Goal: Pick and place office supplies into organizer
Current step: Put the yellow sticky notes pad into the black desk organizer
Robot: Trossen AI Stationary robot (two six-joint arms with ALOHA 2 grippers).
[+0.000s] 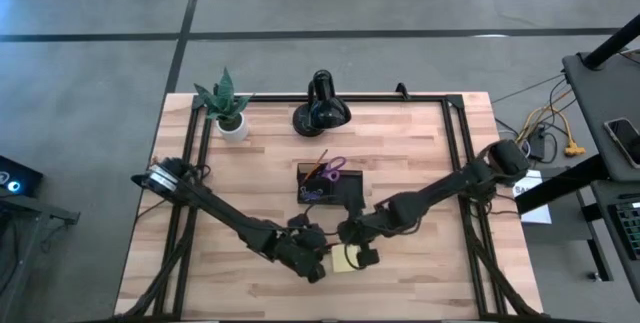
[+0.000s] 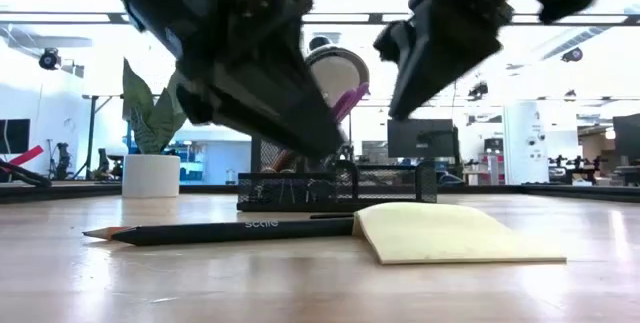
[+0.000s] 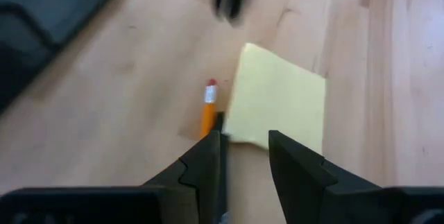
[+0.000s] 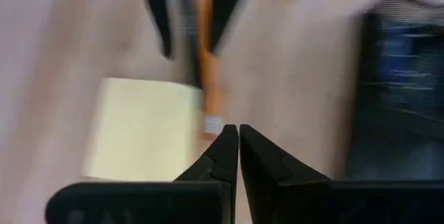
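A yellow sticky-note pad (image 1: 346, 259) lies flat on the table near its front edge. Beside it lie an orange pencil (image 3: 208, 115) and a black pen (image 4: 187, 37), both flat on the wood. My left gripper (image 3: 244, 141) hovers open just above the pad's edge and the pencil, nothing between its fingers. My right gripper (image 4: 238, 130) is shut and empty, raised over the pencil's eraser end (image 4: 212, 124). The black organizer (image 1: 326, 185) stands behind them, purple-handled scissors (image 1: 333, 167) upright in it.
A potted plant (image 1: 229, 108) and a black lamp (image 1: 320, 111) stand at the table's far edge. Black frame rails (image 1: 462, 163) run along both sides. Bare wood lies near the front left and right.
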